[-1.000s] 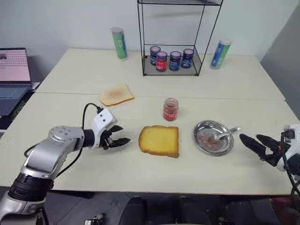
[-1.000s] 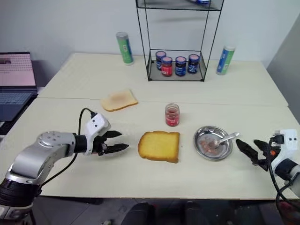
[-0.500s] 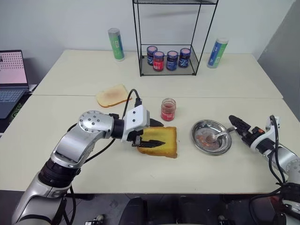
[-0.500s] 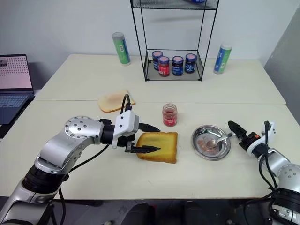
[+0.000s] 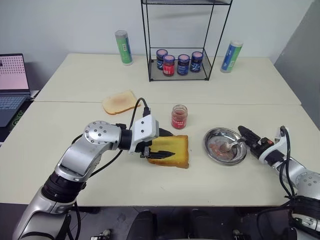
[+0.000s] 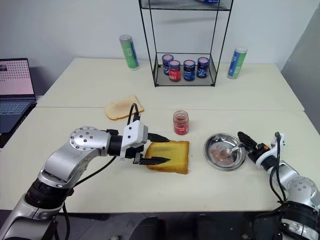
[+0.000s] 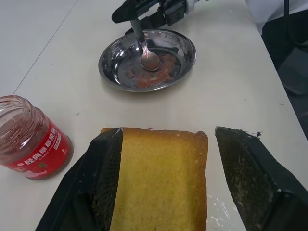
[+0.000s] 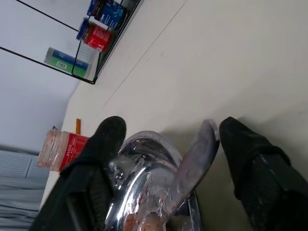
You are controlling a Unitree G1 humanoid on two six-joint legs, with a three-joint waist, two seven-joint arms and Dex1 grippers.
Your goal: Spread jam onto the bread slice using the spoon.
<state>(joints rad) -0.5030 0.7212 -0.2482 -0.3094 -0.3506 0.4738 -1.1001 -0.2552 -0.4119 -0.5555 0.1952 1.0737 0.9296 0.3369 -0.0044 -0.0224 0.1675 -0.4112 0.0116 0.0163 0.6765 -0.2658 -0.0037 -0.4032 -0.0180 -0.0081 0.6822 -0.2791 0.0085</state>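
Spoon [image 5: 231, 145]: in dish [image 5: 214, 137], centre-right; bowl down-left, handle up-right toward my right gripper [image 5: 245, 136].
Right fingers: spread about handle end, no contact seen.
Left gripper [image 5: 161, 145]: fingers parted, above bread [image 5: 176, 148].

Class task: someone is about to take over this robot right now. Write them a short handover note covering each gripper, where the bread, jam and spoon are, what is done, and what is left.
Left gripper: open, fingers hovering over the bread slice, which lies flat on the table.
Right gripper: open around the spoon handle, not yet closed on it.
Spoon: bowl resting in the metal dish, handle over its rim.
Jam: open jar standing just behind the bread.
Done: left gripper brought over bread, spoon approached.
Left: grip spoon, scoop jam, spread it; the bread top is bare.
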